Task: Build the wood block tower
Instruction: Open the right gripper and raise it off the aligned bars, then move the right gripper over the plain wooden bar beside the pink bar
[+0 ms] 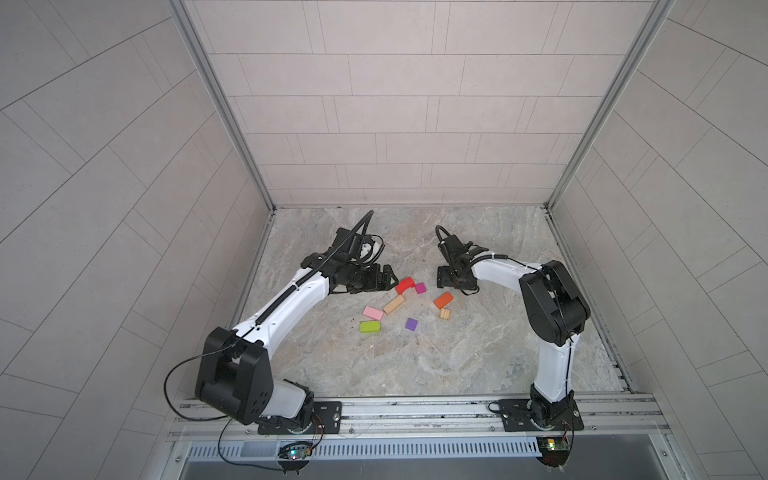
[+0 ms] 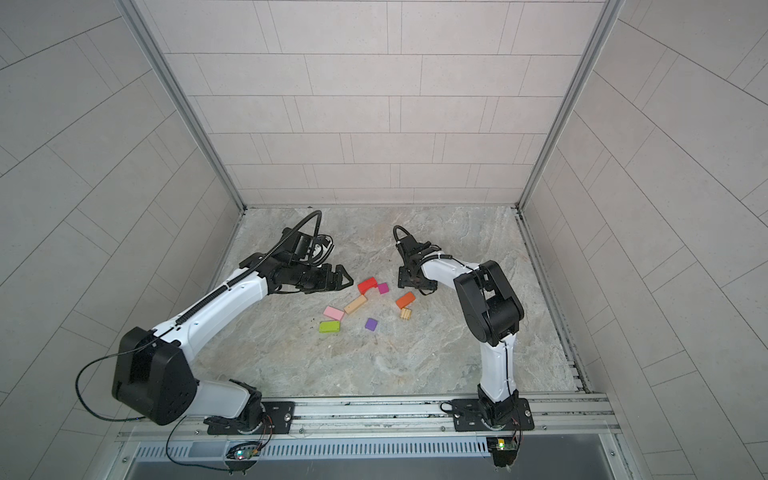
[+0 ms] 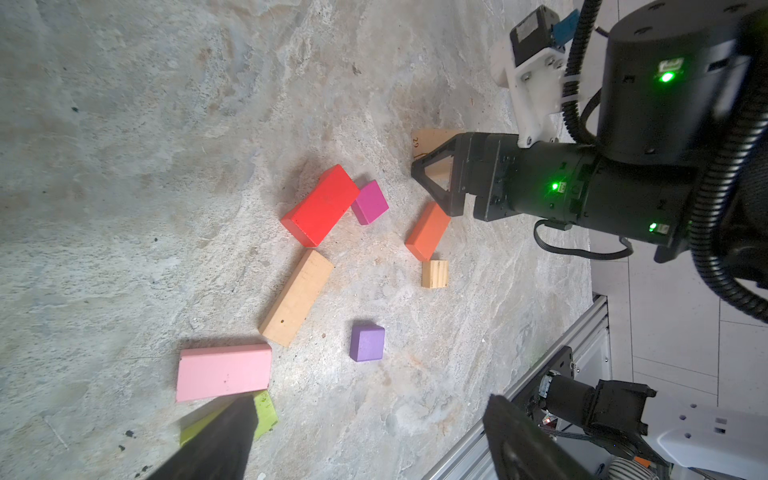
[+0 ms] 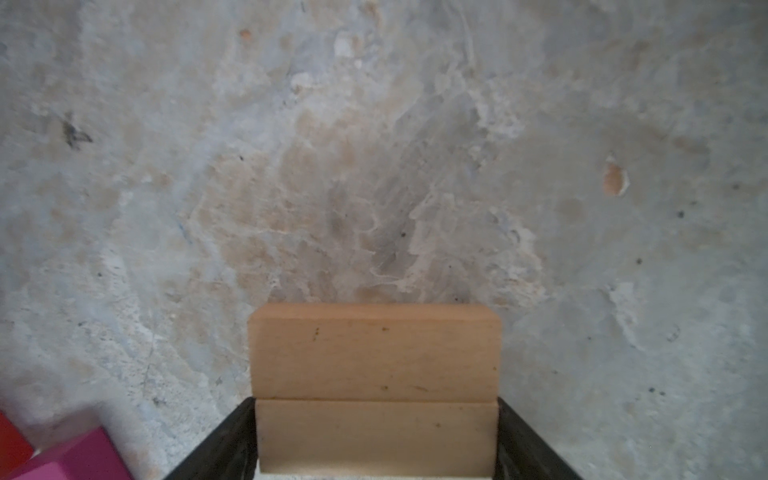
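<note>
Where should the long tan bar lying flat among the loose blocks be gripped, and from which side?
Grip the long tan bar at mid-length across its two long sides, coming down from above. It lies flat with those sides free, while its ends sit close to the red block and the pink block.

We looked over a marbled grey-beige stone-look tabletop [image 1: 415, 365] strewn with loose wooden blocks, and took the purple cube [image 1: 411, 323] as our mark. In both top views, a lime green rectangle [image 1: 370, 327] and a pink rectangle [image 1: 372, 313] lay to its left. Behind it lay a long tan bar [image 1: 394, 304], then a red arch [image 1: 405, 285] just beside a magenta cube [image 1: 420, 287]. To its right and behind it, an orange rectangle [image 1: 443, 299] lay just beside a small tan block [image 1: 444, 314].
</note>
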